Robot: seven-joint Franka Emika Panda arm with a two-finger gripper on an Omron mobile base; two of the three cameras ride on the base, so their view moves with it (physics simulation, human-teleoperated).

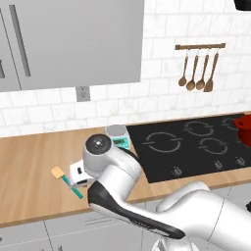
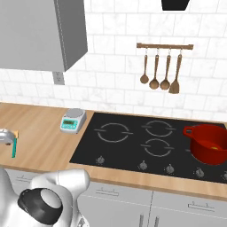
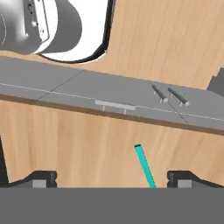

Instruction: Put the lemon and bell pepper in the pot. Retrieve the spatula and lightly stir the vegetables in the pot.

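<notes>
The end effector [image 3: 112,178] is held low over the left part of the table [image 2: 40,128], with its jaws spread fully wide and nothing between them. Just under it a teal-handled spatula [image 3: 145,166] is seen lying flat on the wood; in the hand view the handle runs up between the two tips, nearer to one of them, and is not touched. Its pale blade is seen in the left base view, pointing away from the hob.

The step in hand is judged to be the retrieving of the spatula. For the next move the hand should be centred over the handle, turned so that the jaws stand across it, lowered until the tips are beside it, and then closed. As the handle is thin and lies flat, a low and careful approach is needed.

Further off, a scale [image 2: 73,120] stands beside the hob [image 2: 133,146]. The pot [image 2: 208,144] is set on the right side of the hob, and the lemon [image 2: 215,148] is seen inside it. The pepper cannot be made out; it may be hidden by the pot wall. On the wall, wooden utensils [image 2: 162,73] are hung.
</notes>
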